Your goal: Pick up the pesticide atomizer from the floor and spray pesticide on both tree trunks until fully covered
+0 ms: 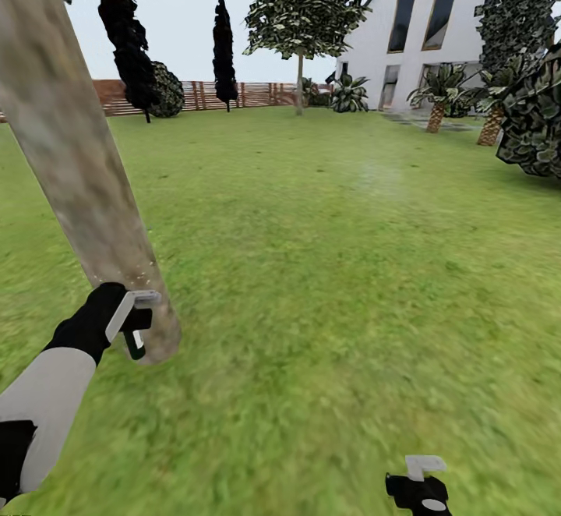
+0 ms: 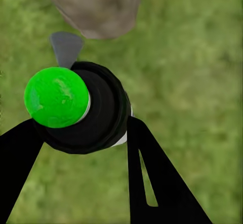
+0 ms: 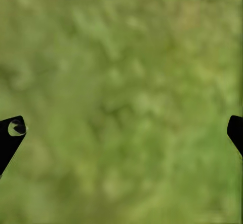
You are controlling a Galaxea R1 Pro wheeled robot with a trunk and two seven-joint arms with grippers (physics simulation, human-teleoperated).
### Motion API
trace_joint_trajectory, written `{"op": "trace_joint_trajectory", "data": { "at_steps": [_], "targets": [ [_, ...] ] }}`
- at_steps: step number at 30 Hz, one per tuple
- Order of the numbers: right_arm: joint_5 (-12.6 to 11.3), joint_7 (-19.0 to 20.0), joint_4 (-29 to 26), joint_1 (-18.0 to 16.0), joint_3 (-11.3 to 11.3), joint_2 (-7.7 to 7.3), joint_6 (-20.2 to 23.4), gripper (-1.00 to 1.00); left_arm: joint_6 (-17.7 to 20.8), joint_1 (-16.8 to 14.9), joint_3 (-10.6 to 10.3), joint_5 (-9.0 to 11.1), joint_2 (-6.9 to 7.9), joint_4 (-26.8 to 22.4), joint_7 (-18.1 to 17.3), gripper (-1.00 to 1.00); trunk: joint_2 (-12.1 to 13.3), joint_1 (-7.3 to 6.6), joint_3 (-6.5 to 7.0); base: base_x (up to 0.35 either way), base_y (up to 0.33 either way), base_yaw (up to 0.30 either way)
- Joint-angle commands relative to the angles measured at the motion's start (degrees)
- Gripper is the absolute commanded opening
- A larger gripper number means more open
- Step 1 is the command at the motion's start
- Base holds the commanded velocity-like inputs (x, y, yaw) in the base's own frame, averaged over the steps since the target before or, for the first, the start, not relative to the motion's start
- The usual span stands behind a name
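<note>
A: What stands at the far left?
B: A thick blotchy tree trunk (image 1: pixel 74 165) leans across the lawn (image 1: pixel 327 266). The left gripper (image 1: pixel 139 321) hangs just beside its base, its fingers (image 2: pixel 157 178) pinching the dark bottle (image 2: pixel 93 110), whose bright green end faces the wrist camera.

A: And further over?
B: Open grass runs back to a brown slat fence (image 1: pixel 195 95), dark trees, another tree (image 1: pixel 300 9) mid-lawn, then a white house (image 1: pixel 425 25) with palms.

A: The right side?
B: The right gripper (image 1: pixel 421 481) sits low over bare grass, fingers (image 3: pixel 10 138) spread wide with nothing between them.
</note>
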Motion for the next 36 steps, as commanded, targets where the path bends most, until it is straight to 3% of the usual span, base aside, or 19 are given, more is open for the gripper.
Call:
{"op": "trace_joint_trajectory", "data": {
  "at_steps": [1,8,22,25,33,36],
  "targets": [
    [0.52,-0.11,0.11,-0.05,-0.43,0.00,-0.29,1.00,0.20,-0.01,-0.05,0.63,0.13,-0.05,0.51,-1.00,-0.02,0.01,-0.05,0.231,-0.251,0.258],
    [0.52,-0.11,0.11,-0.05,-0.39,0.08,-0.27,1.00,-0.18,0.65,-0.11,0.56,0.46,0.22,0.51,-1.00,-0.02,0.01,-0.05,0.210,-0.259,0.274],
    [0.53,-0.11,0.11,-0.05,-0.39,0.18,-0.26,1.00,-1.22,5.17,0.14,0.65,0.12,1.08,0.61,-1.00,-0.02,0.01,-0.05,0.169,-0.274,0.273],
    [0.52,-0.11,0.11,-0.05,-0.42,0.18,-0.26,1.00,-3.75,5.86,0.15,0.75,0.04,1.17,0.60,-1.00,-0.02,0.01,-0.05,0.167,-0.275,0.065],
    [0.52,-0.11,0.11,-0.05,-0.40,0.18,-0.29,1.00,-4.90,7.58,0.26,0.97,-0.09,3.01,0.61,-1.00,-0.02,0.01,-0.05,0.137,-0.284,0.010],
    [0.53,-0.11,0.11,-0.04,-0.39,0.25,-0.26,1.00,-8.28,7.90,0.31,0.80,0.03,4.32,0.60,-1.00,-0.02,0.01,-0.05,0.116,-0.289,0.194]
  ]
}}
